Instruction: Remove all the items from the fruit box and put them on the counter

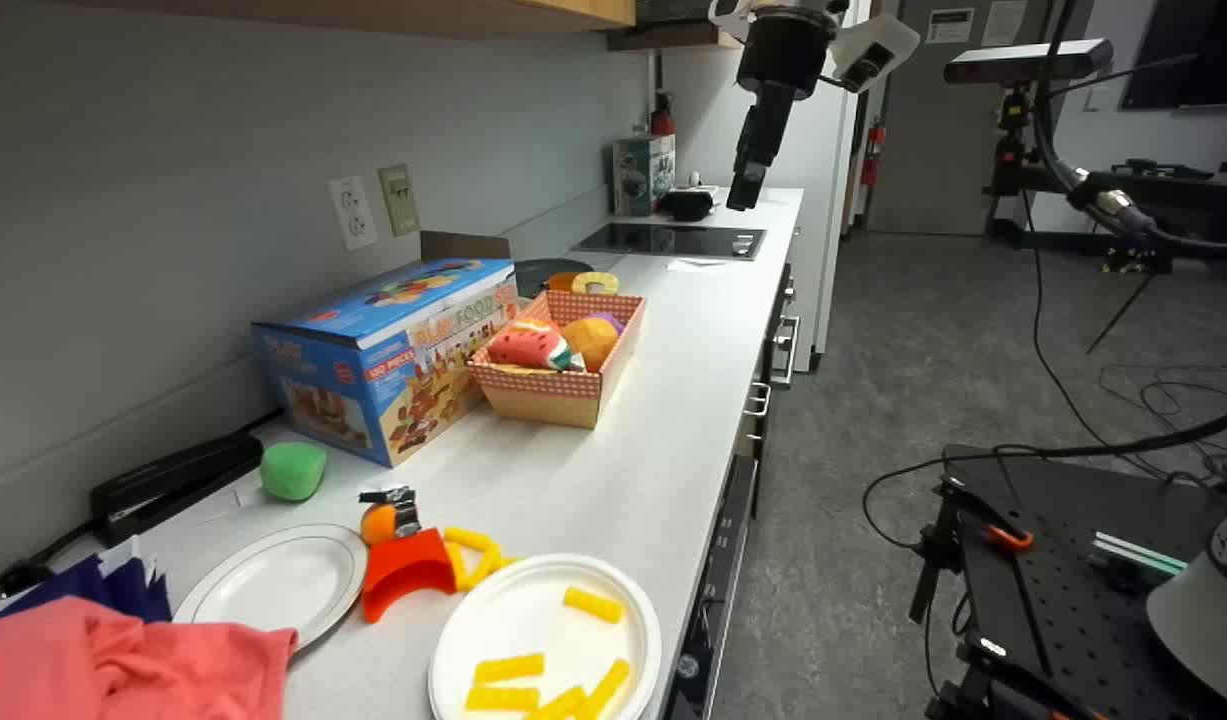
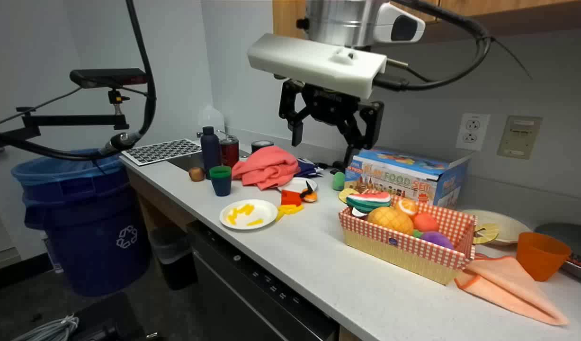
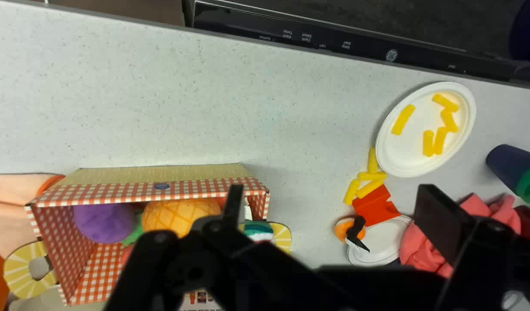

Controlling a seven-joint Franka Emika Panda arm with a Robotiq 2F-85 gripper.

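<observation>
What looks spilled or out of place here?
Some yellow sticks lie loose on the counter, beside a plate and next to a red holder that seems to be lying down. They look spilled, since similar sticks are on the plate.

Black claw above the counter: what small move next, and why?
Probably ease the open, empty, black two-fingered claw sideways toward the red-and-white checkered rectangular box: the wrist view shows the box's red-and-green toy watermelon wedge off-centre in the claw's gap.
</observation>
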